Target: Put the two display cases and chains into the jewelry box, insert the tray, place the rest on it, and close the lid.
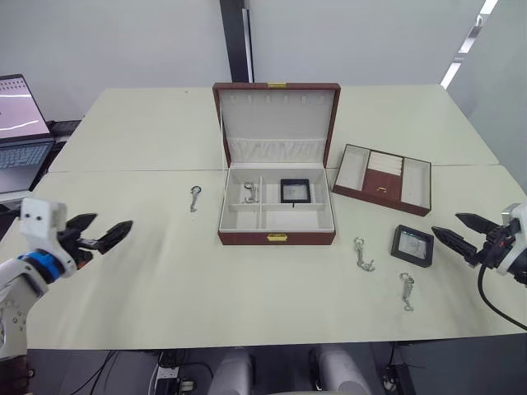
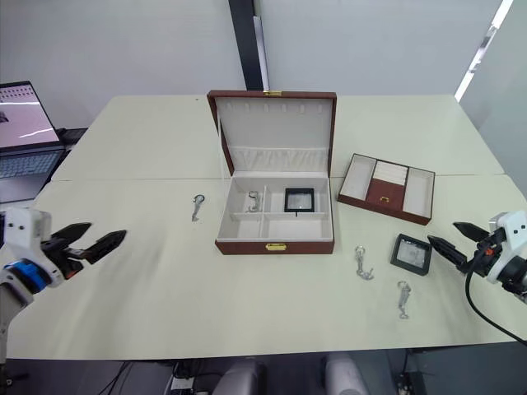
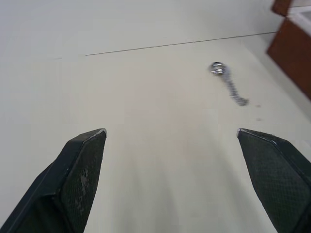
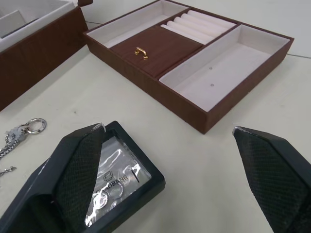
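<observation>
My right gripper (image 1: 459,230) hangs low over the worktop (image 1: 165,271) with its jaws apart and empty, just beside a display case (image 1: 412,245) lying flat near the right edge. My left gripper (image 1: 103,234) is also spread and holding nothing, well apart from the jewelry box (image 1: 277,216), with one chain (image 1: 195,197) lying between them (the left wrist view shows it ahead of the fingertips (image 3: 82,160)). The box sits mid-worktop with its lid (image 1: 277,123) standing open. Inside, the second display case (image 1: 295,191) lies in the rear right compartment and a chain (image 1: 250,193) in the rear left one. The tray (image 1: 383,178) rests on the worktop right of the box. Two more chains (image 1: 363,254) (image 1: 407,290) lie in front, between box and right gripper.
</observation>
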You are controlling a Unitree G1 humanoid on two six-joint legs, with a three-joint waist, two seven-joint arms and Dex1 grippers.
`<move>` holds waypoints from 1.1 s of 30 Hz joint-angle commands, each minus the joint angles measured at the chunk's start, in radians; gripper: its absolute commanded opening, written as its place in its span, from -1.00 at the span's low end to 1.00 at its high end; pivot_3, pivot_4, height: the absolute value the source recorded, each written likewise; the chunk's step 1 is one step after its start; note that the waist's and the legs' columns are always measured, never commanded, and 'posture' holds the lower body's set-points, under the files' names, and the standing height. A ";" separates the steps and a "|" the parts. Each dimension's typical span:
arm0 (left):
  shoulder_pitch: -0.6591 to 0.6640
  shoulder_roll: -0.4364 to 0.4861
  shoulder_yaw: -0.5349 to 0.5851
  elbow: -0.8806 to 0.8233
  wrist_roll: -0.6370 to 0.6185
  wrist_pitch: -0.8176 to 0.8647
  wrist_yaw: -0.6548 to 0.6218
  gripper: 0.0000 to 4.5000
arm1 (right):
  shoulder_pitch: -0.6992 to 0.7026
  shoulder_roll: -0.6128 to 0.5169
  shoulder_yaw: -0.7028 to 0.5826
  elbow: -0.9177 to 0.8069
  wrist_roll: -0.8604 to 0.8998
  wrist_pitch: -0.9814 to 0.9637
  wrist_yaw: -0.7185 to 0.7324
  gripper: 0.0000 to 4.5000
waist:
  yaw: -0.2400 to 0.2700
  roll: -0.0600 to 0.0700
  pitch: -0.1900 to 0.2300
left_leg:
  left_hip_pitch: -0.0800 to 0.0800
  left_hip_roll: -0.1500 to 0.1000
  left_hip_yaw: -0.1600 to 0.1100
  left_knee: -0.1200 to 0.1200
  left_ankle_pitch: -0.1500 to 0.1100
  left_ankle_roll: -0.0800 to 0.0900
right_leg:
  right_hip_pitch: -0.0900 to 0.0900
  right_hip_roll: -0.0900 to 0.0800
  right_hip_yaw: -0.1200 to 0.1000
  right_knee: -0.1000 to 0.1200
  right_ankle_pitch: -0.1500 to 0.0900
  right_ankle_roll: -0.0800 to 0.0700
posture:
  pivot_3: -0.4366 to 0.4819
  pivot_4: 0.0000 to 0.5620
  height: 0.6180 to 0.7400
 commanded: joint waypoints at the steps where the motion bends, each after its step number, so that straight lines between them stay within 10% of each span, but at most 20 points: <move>1: 0.020 -0.012 0.031 0.003 0.022 -0.054 0.031 0.99 | -0.020 -0.006 -0.037 0.002 0.005 -0.027 0.006 1.00 | 0.000 0.000 0.000 | 0.000 0.000 0.000 0.000 0.000 0.000 | 0.000 0.000 0.000 0.000 0.000 0.000 | -0.05 -0.47 1.00; 25: -0.050 -0.008 -0.008 0.092 0.053 -0.128 0.061 0.99 | -0.036 0.002 -0.038 0.082 -0.020 -0.108 -0.011 1.00 | 0.000 0.000 0.000 | 0.000 0.000 0.000 0.000 0.000 0.000 | 0.000 -0.001 0.000 0.000 0.000 0.000 | -0.05 -0.47 1.00; 33: -0.097 -0.071 -0.057 0.061 0.043 -0.111 0.097 0.99 | -0.025 0.021 0.011 -0.125 0.046 -0.019 0.023 1.00 | -0.001 0.000 0.000 | 0.000 0.000 0.000 0.000 0.000 0.000 | 0.000 -0.001 0.000 0.001 0.000 0.000 | -0.05 -0.47 1.00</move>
